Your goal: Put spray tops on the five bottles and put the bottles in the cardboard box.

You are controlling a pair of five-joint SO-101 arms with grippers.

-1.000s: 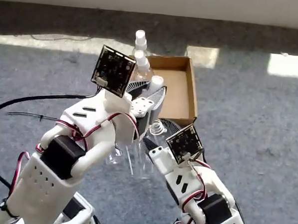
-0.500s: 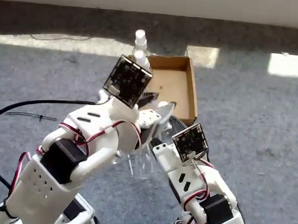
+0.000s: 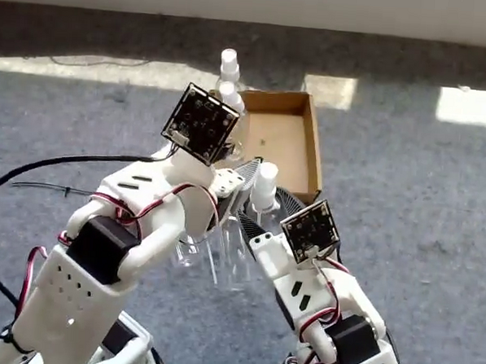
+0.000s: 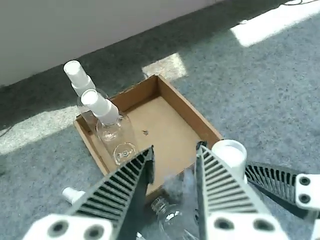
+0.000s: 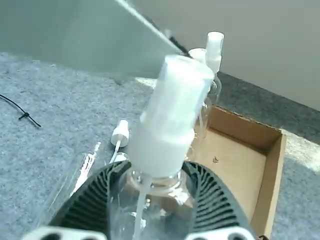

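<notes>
Left gripper has backed up off the spray top it was pressing down over half a second ago. It now hangs released, jaws spread with nothing between them, just beside and above the top. So the top is on the neck. It looks slightly tilted and I can't tell if it's fully seated. I'd call this the third bottle capped, with boxing next. Right gripper is clenched round the clear bottle near its shoulder and holds it upright, white top poking up just above the jaws. Just beyond it a loose spray top lies on the grey carpet near an uncapped bottle. Farther out is the cardboard box, with two capped bottles standing in a far corner.
</notes>
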